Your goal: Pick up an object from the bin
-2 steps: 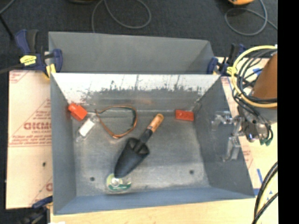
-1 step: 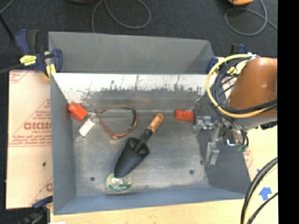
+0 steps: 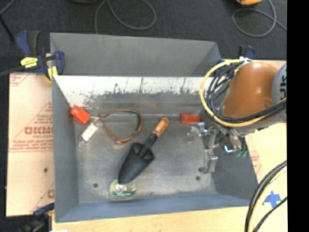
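Observation:
My gripper [image 3: 202, 149] hangs over the right part of the bin floor, open, with nothing between its metal fingers. A small red-orange block [image 3: 189, 118] lies just up and left of it, near the back wall. Further left, in the middle of the bin, a garden trowel [image 3: 141, 156] with a black blade and a wooden handle lies slanted, well apart from the gripper.
A brown cord loop [image 3: 121, 125] lies left of the trowel handle. An orange block [image 3: 79, 114] and a small clear piece [image 3: 88, 132] sit at the far left. A round green-and-white thing [image 3: 120, 191] rests by the front wall. The arm's orange cover and cables overhang the right rim.

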Controlling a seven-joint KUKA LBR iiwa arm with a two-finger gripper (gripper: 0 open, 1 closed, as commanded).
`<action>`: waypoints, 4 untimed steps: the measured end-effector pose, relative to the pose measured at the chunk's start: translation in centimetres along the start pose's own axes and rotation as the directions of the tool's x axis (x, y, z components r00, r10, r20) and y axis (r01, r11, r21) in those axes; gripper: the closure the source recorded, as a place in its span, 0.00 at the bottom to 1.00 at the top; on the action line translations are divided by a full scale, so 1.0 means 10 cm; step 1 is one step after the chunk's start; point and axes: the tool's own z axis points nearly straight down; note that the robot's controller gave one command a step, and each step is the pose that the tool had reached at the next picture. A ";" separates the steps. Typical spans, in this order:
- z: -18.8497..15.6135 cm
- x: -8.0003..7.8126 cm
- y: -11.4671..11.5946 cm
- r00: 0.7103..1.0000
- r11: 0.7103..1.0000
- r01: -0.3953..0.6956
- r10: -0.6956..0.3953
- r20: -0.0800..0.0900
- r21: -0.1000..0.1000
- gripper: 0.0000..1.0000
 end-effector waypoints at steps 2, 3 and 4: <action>0.39 -0.24 0.42 0.999 0.999 -0.044 0.044 0.003 0.001 0.00; 0.65 -0.63 0.59 0.995 0.995 0.095 -0.095 0.007 0.005 0.00; 0.65 -0.72 1.05 0.989 0.989 0.147 -0.147 0.004 0.004 0.00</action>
